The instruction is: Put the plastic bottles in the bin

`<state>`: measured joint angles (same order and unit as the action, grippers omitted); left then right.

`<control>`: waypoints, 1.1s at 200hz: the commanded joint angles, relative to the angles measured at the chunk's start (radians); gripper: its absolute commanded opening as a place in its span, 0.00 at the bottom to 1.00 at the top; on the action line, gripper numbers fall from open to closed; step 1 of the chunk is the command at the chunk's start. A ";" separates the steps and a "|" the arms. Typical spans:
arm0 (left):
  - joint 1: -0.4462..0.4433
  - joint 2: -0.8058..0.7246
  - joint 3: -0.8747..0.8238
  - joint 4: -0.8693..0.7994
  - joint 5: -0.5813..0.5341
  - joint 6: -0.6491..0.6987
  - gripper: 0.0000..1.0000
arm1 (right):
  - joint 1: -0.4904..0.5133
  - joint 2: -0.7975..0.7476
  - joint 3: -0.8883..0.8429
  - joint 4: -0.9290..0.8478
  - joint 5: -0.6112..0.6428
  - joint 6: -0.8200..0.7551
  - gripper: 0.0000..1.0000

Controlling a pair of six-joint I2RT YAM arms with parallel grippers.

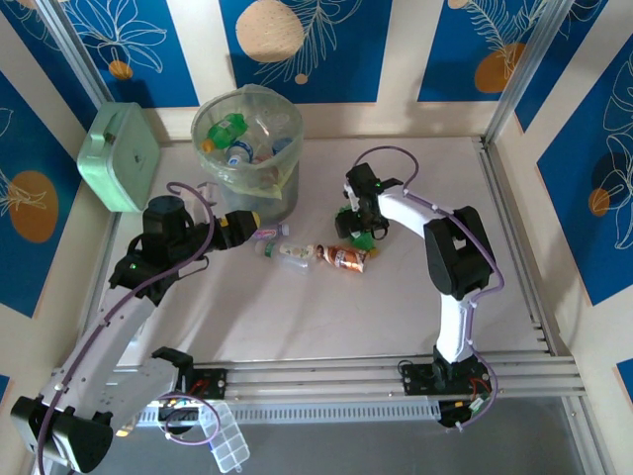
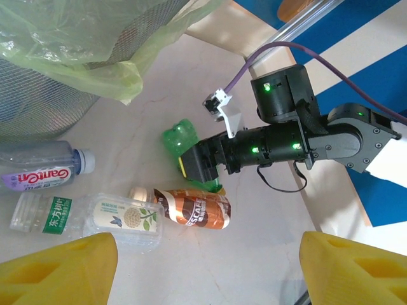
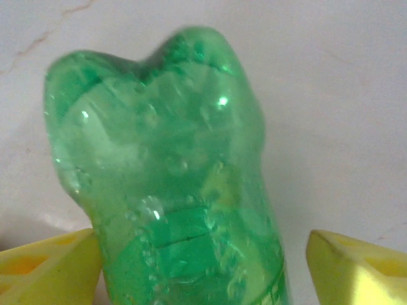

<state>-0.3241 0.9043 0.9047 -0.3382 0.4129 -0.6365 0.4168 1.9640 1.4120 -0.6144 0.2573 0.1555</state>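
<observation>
In the left wrist view, four bottles are seen lying on the pale table (image 2: 267,248). A clear bottle (image 2: 44,168) carries a purple label reading "Ganten". Just beside it lies a flat clear bottle (image 2: 89,219) labelled in green and white with Chinese characters. A brown-labelled bottle (image 2: 194,210) appears to read "ESCAFE". The left gripper (image 2: 208,254) is held with its jaws apart, nothing between them.

From the top view the labels are too small to be read, but the bin (image 1: 213,124) is shown with several bottles inside its pale-green liner (image 1: 259,94).

In the right wrist view, a green bottle (image 3: 172,190) is seen between the yellow fingers of the right gripper (image 3: 203,254). One finger lies against it and the other is parted from it by a gap, so it is not clamped.
</observation>
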 commanded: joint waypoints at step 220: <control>-0.194 0.048 0.008 0.097 0.023 -0.006 0.93 | -0.072 -0.761 -0.384 0.377 -0.411 0.357 0.57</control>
<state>-0.4706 0.9325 0.8982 -0.3122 0.4351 -0.6464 0.3382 1.3254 1.1099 -0.3653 0.0437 0.3985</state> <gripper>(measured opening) 0.927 0.574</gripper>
